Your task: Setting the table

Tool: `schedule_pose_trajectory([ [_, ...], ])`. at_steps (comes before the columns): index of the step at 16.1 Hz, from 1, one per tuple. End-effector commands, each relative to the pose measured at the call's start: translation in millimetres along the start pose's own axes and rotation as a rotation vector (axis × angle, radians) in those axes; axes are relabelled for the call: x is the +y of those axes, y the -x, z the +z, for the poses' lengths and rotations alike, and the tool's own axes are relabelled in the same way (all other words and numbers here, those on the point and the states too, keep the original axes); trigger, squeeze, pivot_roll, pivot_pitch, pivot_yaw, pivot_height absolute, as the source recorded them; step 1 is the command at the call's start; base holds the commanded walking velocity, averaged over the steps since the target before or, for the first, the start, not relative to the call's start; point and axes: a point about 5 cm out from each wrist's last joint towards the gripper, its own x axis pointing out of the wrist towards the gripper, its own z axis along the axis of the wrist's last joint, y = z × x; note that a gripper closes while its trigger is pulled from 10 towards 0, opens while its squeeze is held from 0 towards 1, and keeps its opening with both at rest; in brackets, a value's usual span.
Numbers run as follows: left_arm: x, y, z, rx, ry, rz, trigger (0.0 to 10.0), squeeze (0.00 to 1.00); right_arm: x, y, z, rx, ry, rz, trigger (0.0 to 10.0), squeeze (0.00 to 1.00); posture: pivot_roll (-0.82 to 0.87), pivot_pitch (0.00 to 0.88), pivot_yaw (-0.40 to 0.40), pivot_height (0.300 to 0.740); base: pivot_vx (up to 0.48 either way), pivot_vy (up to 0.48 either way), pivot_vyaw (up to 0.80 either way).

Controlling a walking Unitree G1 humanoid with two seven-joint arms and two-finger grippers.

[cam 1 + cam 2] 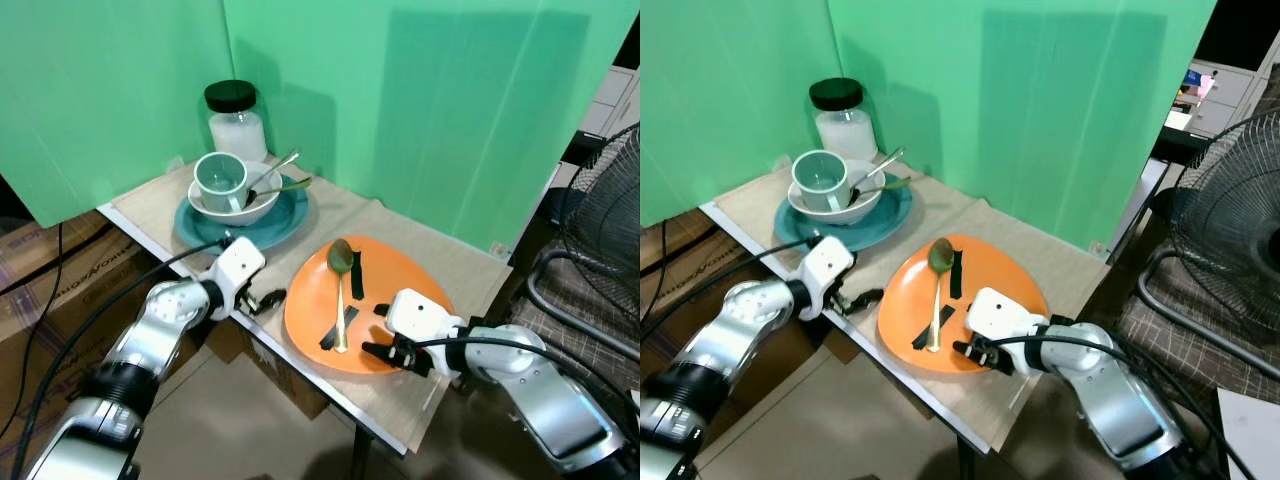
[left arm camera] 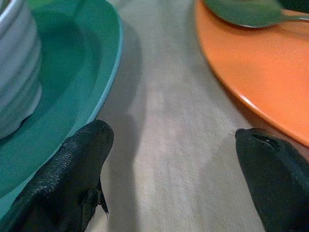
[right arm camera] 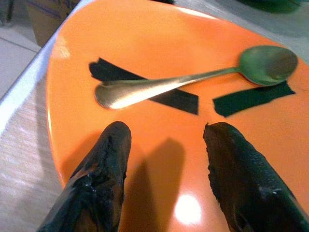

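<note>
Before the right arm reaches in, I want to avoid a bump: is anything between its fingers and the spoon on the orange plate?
Nothing visible: the right gripper faces the spoon over bare orange plate.

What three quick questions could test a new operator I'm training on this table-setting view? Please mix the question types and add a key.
1. True or false: the spoon on the orange plate lies across strips of black tape.
2. Which is nearest the right pincer? A) glass jar B) orange plate C) teal plate
3. Fill in: the green mug sits inside a white ___.

Key:
1. True.
2. B; its open fingers hover over the plate's near edge, while the left pincer, also open, sits between the two plates.
3. Bowl, which rests on the teal plate.
</note>
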Motion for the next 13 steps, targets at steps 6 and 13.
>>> schedule_pose_trajectory([
  [6, 19.1, -9.9, 34.2, -0.152, 0.022, 0.058, 10.0, 0.0, -16.5, 1.9, 14.7, -0.06, -0.066, -0.14, 10.0, 0.0, -0.11, 0.0, 0.054, 0.74, 0.0, 0.0, 0.0],
  [13, -12.8, -19.1, 28.3, -0.162, 0.028, -0.057, 10.0, 0.0, -33.5, 10.6, 1.6, -0.007, -0.06, -0.209, 10.0, 0.0, -0.11, 0.0, 0.06, 0.74, 0.0, 0.0, 0.0],
])
